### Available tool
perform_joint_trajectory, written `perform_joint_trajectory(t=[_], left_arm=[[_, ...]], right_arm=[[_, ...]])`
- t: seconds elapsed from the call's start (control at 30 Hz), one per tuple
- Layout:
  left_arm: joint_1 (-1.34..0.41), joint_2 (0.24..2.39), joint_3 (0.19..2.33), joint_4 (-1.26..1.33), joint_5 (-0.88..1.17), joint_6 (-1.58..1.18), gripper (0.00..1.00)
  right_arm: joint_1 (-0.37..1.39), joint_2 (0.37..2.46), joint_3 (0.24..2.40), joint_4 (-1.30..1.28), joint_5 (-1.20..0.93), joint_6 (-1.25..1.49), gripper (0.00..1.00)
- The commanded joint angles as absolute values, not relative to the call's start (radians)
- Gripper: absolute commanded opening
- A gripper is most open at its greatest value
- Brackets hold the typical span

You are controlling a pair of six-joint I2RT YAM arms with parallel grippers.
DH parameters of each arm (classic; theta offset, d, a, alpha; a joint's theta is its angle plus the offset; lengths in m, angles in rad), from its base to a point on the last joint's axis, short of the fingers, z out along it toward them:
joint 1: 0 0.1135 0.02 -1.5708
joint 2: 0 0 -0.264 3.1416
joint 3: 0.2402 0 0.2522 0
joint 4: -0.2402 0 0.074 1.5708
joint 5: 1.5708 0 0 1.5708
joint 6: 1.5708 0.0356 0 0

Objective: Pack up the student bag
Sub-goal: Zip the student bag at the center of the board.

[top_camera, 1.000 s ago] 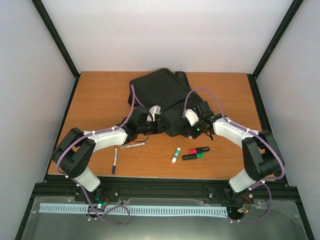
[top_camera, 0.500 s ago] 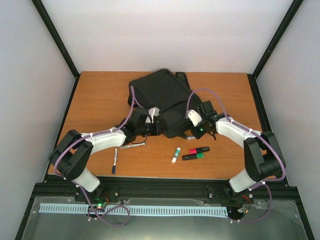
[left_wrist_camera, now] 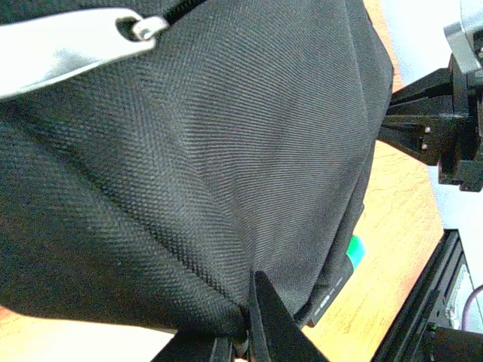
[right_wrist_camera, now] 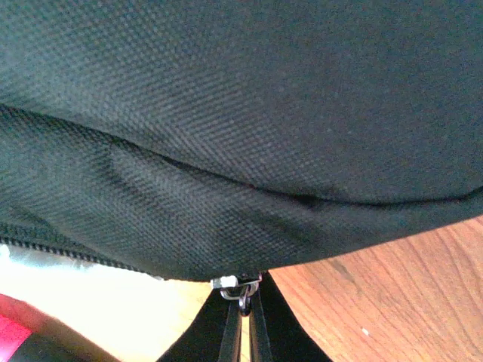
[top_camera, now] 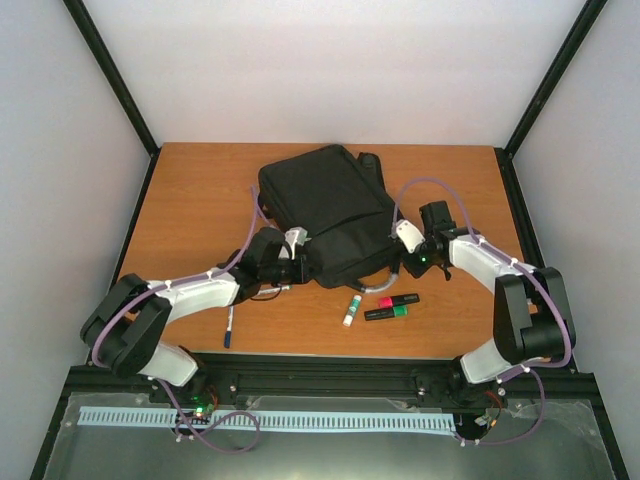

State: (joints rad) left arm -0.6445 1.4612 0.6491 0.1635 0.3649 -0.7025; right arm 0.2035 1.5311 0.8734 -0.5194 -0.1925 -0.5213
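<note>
Ideally, with the student bag (top_camera: pixel 325 205) flat at the table's (top_camera: pixel 195 200) twelve o'clock, the left gripper (top_camera: pixel 300 266), clamped on its seven o'clock hem, anchors while the right gripper (right_wrist_camera: pixel 243 309), pinching the zipper pull (right_wrist_camera: pixel 240 286) at four o'clock, draws along the track.

Seen from above, the fingertips of the left gripper (top_camera: pixel 303 263) and right gripper (top_camera: pixel 402 262) are lost, black on black, against the near edge of the student bag (top_camera: pixel 330 205). In the left wrist view the bag runs off the top and left edges and hides part of a green-tipped highlighter (left_wrist_camera: pixel 352 252) beneath its edge, while the gripper's fingers are cut by the bottom edge. In the right wrist view the bag overfills the picture, and below it a red-pink shape (right_wrist_camera: pixel 19 332) is blurred and cut off at the corner.
</note>
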Motion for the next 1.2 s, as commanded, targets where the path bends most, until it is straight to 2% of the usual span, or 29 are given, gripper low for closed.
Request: perform_joint_trajectory(t=[0.0,0.2,0.53,0.57,0.6,0.63,0.7,0.8,0.93,1.17], left_arm=[[-0.621,1.4,0.629,0.116,0.299,-0.646,0.01],[-0.546,1.396,0.642,0.07,0.236,-0.627,0.01],[-0.388,1.461,0.687,0.096,0.228,-0.671,0.01],[-0.371,1.476,0.7,0.104,0.248,-0.678,0.04],[-0.359,1.483,0.707,0.103,0.26,-0.686,0.11],[-0.354,1.48,0.713,0.095,0.261,-0.692,0.24],[-0.353,1.45,0.706,0.076,0.252,-0.701,0.45],[-0.352,1.358,0.683,0.003,0.214,-0.717,0.6],[-0.357,1.229,0.668,-0.112,0.212,-0.721,0.71],[-0.415,1.221,0.686,-0.119,0.251,-0.574,0.67]], right_arm=[[0.186,1.476,0.865,-0.499,-0.198,-0.583,0.03],[0.227,1.507,0.928,-0.535,-0.302,-0.565,0.03],[0.476,1.551,1.002,-0.559,-0.321,-0.503,0.03],[0.498,1.569,1.024,-0.559,-0.325,-0.485,0.03],[0.515,1.586,1.046,-0.56,-0.332,-0.472,0.03],[0.53,1.605,1.07,-0.562,-0.341,-0.462,0.03],[0.55,1.64,1.12,-0.564,-0.358,-0.437,0.03],[0.571,1.679,1.173,-0.554,-0.375,-0.41,0.03],[0.595,1.715,1.206,-0.541,-0.383,-0.396,0.03],[0.615,1.761,1.23,-0.543,-0.414,-0.378,0.03]])
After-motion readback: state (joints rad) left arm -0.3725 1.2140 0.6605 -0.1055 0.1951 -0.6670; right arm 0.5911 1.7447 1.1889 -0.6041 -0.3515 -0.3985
